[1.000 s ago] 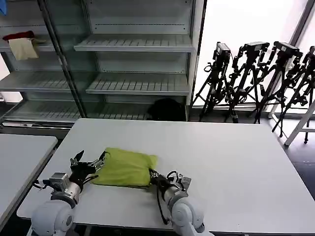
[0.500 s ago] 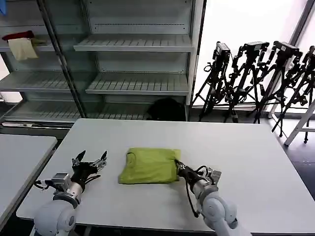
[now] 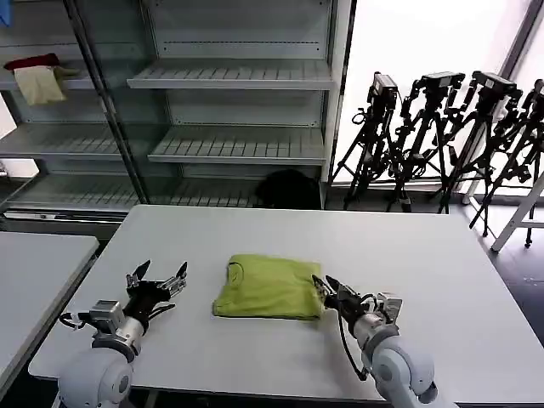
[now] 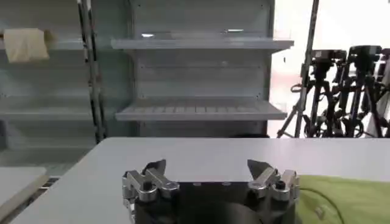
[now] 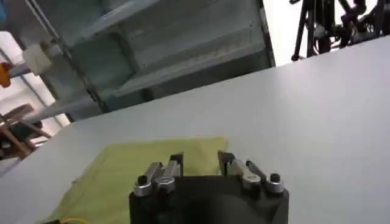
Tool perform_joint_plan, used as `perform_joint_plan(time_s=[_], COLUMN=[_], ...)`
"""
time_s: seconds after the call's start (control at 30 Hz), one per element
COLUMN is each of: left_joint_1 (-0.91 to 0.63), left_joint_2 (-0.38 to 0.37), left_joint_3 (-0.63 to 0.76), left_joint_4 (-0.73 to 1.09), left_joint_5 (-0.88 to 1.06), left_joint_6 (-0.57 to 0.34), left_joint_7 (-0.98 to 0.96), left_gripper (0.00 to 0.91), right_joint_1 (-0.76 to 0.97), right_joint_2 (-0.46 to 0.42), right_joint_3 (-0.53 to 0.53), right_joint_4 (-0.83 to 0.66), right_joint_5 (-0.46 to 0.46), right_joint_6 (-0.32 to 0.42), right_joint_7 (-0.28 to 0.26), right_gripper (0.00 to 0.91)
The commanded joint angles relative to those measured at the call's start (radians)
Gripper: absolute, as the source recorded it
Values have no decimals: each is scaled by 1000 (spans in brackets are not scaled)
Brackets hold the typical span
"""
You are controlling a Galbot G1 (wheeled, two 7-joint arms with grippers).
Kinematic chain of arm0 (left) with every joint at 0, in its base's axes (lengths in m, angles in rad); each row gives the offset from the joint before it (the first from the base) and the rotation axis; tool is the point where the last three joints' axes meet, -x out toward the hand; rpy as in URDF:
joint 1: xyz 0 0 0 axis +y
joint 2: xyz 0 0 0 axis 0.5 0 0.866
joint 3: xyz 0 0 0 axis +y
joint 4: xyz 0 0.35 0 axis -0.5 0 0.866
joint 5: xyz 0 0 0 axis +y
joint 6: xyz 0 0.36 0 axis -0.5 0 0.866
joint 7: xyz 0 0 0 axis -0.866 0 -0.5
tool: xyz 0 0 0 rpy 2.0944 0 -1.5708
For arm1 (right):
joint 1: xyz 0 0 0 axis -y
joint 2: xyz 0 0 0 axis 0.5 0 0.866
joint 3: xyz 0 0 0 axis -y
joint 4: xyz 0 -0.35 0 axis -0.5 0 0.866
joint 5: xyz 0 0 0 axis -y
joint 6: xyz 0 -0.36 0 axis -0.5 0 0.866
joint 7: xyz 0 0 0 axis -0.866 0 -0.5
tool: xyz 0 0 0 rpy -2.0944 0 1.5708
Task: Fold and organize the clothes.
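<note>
The clothes are one lime-green T-shirt, folded into a flat rectangle on the white table, collar toward its left end. My right gripper sits low at the shirt's right edge, open, with nothing between its fingers. In the right wrist view the T-shirt lies just beyond the right gripper. My left gripper is held wide open above the table, a short gap left of the shirt. The left wrist view shows the left gripper holding nothing and the T-shirt off to one side.
Metal shelving stands behind the table, with a red cloth and a cream cloth on its upper left shelf. Camera tripods crowd the back right. A second table adjoins on the left.
My right gripper pulled the folded shirt to the right across the table, then opened and let it go. The left gripper stayed open in roughly the same place.
</note>
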Motion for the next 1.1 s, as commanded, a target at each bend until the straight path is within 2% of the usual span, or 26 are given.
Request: perform_joint_plan(time_s=[0.03,0.07,0.13,0.17,0.23,0.3,0.43,0.6,0.77,1.1], left_joint_1=[-20,-32,-46,-56,-67,-80,-93,-91,-98,-92], left_joint_2=[-2,-2,1,8,19,40,71,93,100,100], left_joint_3=[-15,-21,-34,-52,-70,-98,-135,-159,-187,-174], left_joint_4=[16,28,46,68,95,131,170,204,232,240], left_joint_5=[-18,-26,-40,-51,-63,-93,-141,-155,-183,-180], left_joint_6=[-12,-22,-45,-64,-96,-133,-158,-176,-175,-170], left_joint_7=[6,7,17,33,58,82,98,106,104,94], left_gripper=[907,907,907,907,907,907,907,907,907,907], right_joint_1=[-73,-73,-77,-82,-93,-108,-113,-138,-113,-130], right_joint_2=[-59,-76,-108,-135,-169,-207,-212,-195,-151,-157], right_joint_3=[240,287,345,390,447,509,578,548,516,524], right_joint_4=[54,39,18,-3,-34,-64,-108,-92,-81,-71], right_joint_5=[-528,-569,-570,-576,-585,-544,-501,-496,-494,-488], right_joint_6=[6,19,57,105,144,152,167,201,177,148], right_joint_7=[-129,-136,-142,-159,-183,-189,-192,-196,-188,-171], right_gripper=[907,907,907,907,907,907,907,907,907,907])
